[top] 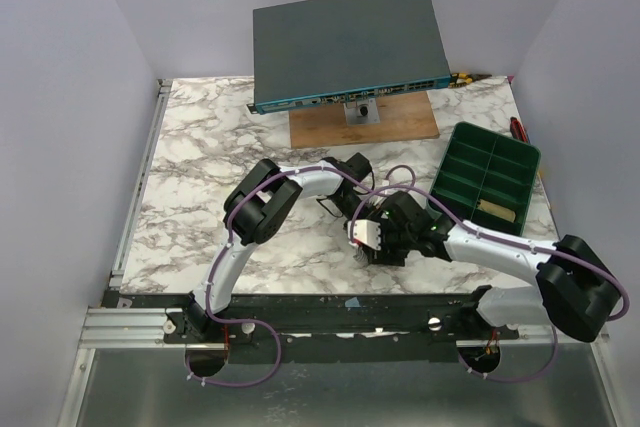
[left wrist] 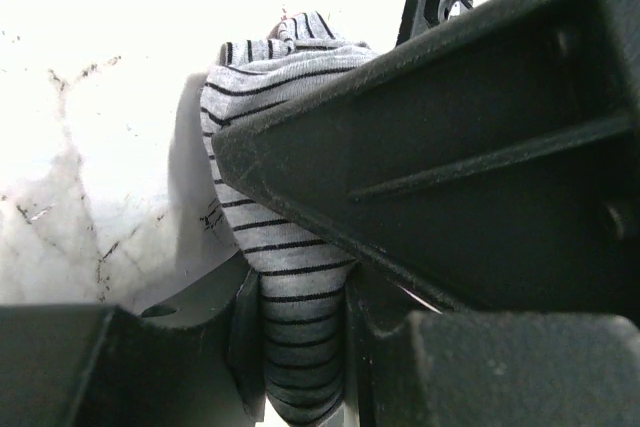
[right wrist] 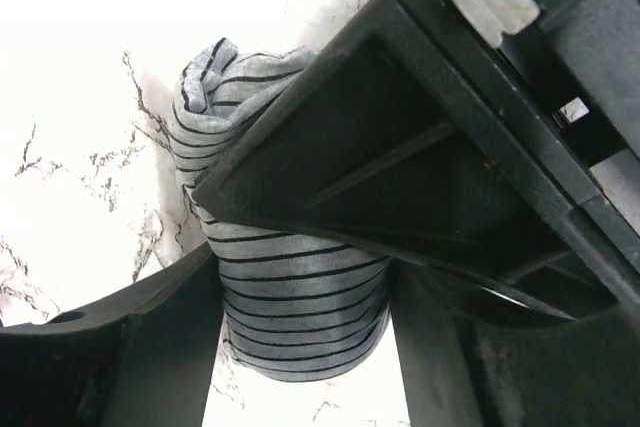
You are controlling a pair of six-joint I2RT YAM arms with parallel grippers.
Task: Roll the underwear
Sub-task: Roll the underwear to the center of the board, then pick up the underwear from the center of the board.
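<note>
Underwear (left wrist: 290,277): grey knit with thin black stripes, drawn up into a tight roll. Seen lying on the marble table (top: 200,167), near its middle and a little toward the near edge, where the two arms meet. In the top view it is hidden under the wrists.

Left gripper (top: 352,209): jaws closed narrowly on the roll. In the left wrist view the fabric is pinched between the fingers (left wrist: 450,147), and the free end bunches out beyond the fingertips onto the marble.

Right gripper (top: 392,232): jaws set wider, but the roll (right wrist: 300,297) fills the gap, with both fingers (right wrist: 400,147) pressed against it; still closing on the underwear. The fabric bulges out below the grip.

Both grippers are held low over the table, just beside one another, the left reaching in from the far left and the right from the right.

Surroundings: a green compartment tray (top: 490,172) at the right edge, with a tan item (top: 497,211) in a near compartment; a dark flat device (top: 350,47) propped over a wooden board (top: 400,127) at the far side.
</note>
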